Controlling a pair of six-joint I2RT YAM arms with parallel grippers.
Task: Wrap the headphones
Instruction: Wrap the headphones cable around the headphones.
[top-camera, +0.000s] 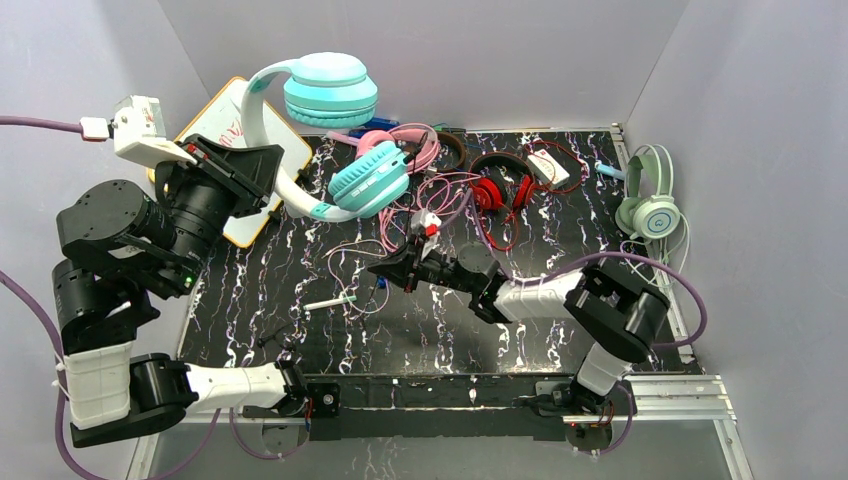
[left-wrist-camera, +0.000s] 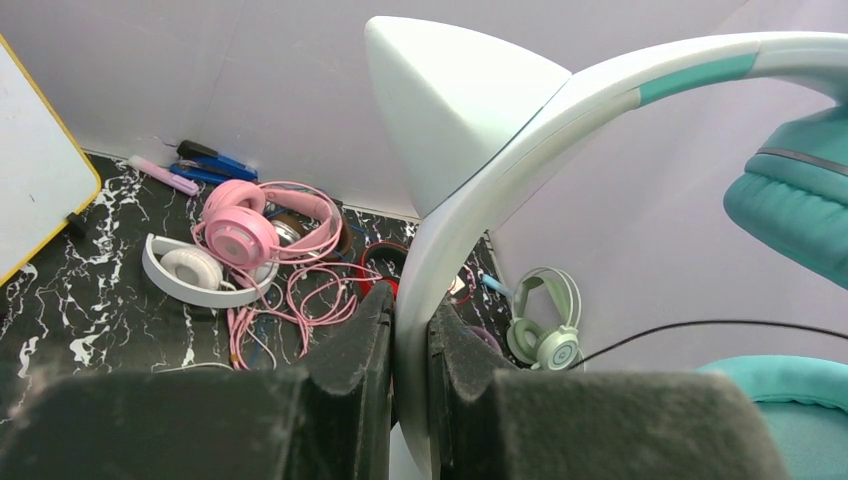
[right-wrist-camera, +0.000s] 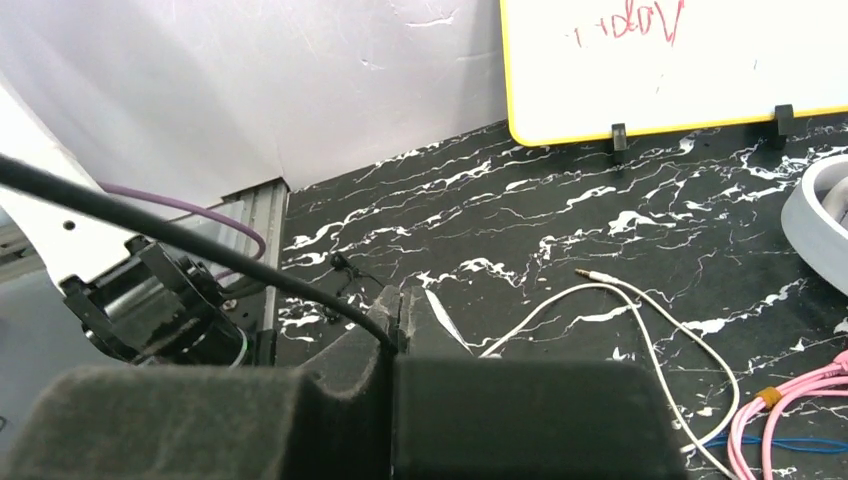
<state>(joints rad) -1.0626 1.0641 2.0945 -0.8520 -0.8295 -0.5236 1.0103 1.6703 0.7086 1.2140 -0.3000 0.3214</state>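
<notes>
Left pincer (left-wrist-camera: 412, 330) clamps teal headphones (left-wrist-camera: 470, 200) (headband, aloft).

I'm looking at a black marbled table (top-camera: 450, 340). On it lie pink headphones (top-camera: 412, 143) and red headphones (top-camera: 492, 190) at the back, mint headphones (top-camera: 650, 208) at the right edge, a marker (top-camera: 330, 302) mid-left, and a whiteboard (top-camera: 215, 125) back left.
</notes>
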